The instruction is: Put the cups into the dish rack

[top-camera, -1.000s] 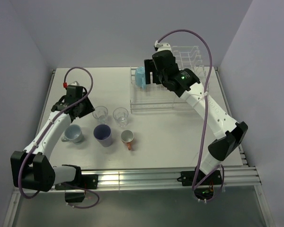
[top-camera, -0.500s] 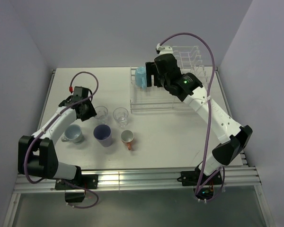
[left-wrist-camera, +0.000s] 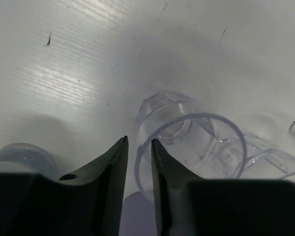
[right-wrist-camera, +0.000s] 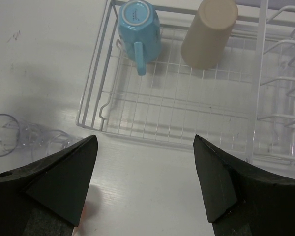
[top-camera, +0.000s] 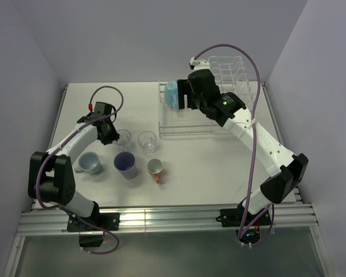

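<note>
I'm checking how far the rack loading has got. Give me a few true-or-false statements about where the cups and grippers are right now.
1. The light blue cup sits in the dish rack. True.
2. The tan cup stands on the table. False: it is in the rack, beside the light blue cup.
3. The right gripper holds a cup. False: it is open and empty.
4. The left gripper straddles the wall of a clear glass. True.
5. The purple cup is in the rack. False: it is on the table.

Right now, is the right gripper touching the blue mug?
Apart. Right wrist view: the blue mug sits in the dish rack, well beyond the right gripper.
</note>
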You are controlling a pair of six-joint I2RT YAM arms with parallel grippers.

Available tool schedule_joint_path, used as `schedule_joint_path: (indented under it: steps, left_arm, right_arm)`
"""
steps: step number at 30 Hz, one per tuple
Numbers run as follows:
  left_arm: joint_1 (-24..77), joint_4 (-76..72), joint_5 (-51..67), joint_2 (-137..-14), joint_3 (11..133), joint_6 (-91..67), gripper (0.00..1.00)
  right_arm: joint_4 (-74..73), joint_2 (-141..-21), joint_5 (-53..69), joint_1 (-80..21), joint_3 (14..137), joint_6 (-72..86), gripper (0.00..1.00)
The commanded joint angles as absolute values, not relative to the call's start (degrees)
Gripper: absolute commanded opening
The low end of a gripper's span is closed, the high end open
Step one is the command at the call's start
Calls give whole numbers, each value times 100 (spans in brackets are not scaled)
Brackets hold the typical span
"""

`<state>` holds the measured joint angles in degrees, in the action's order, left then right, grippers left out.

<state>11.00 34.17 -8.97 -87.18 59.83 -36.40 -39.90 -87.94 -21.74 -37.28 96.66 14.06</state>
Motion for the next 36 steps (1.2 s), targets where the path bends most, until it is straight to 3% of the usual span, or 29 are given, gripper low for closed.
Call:
schedule_joint_path:
  steps: [1,3,5,15,20,21,28,32,36]
  left_arm:
    - [1221,3463,-1081,-8903,6468,-3735,29]
    - [1248,3472,-1107,-9026,6583,-3744,11]
    - [1248,3454,-1073,-9079,6618,-3727,0]
    - [897,3761,-810,-8456,7469,-3534,0]
    - [458,4087,375,-8104,8665,-3436,0]
    - [370,4026,1135,-7956,8779,-3463,0]
    - [141,1719,4774,-7269,7763,-5074,0]
    - [202,-871,5764,-6953,6830,-6352,0]
    - [351,-1985,6090,-6689,6355,-7162,0]
  right_arm:
    - [-3744,-8517,-2162,-3771,9633,1450,86]
    - [-3718,-8429,-2101,-3771,9563,1433,86]
    - [-3700,-8367,-2074,-3771,9458,1424,86]
    - [-3674,-8156,-1925,-3771,9351,1459,86]
    - [-3420,-7832,-1416,-3771,9185,1520,86]
    - [-3349,-7744,-1180,-3779,9124,1538,86]
    - [-2077,-6734,452,-3683,8289,1766,87]
    - [-952,-6153,1455,-3630,7403,2056,88]
    - [33,-5749,2090,-3586,6883,2293,89]
